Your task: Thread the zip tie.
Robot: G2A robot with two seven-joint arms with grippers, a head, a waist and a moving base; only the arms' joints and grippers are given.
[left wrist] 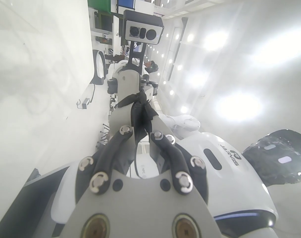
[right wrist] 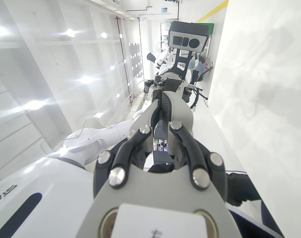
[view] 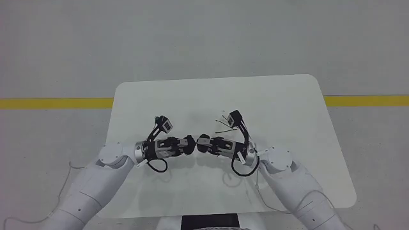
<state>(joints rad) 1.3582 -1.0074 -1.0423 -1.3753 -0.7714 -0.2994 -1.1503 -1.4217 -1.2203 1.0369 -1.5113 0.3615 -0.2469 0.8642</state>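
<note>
See the left gripper (view: 190, 143) and the right gripper (view: 202, 142) over the table (view: 287, 102), a little toward 6 o'clock from its middle, nose to nose, touching or nearly so; lined up along 9 to 3, left at 9, right at 3; find both sets of fingers squeezed together; spot a dark bit (left wrist: 138, 107) at the left tips, yet cannot tell zip tie from pad; cannot make out any strap between the right fingers either. Find thin dark zip tie strands (view: 222, 122) flat on the table at about 2 o'clock from the meeting tips, just beside the right arm, much nearer to it than to the left; lying mostly 9 to 3. Probably calls for a straight push along that 9-to-3 line for the threading; needs both tips level, or else misses the tiny hole.
</note>
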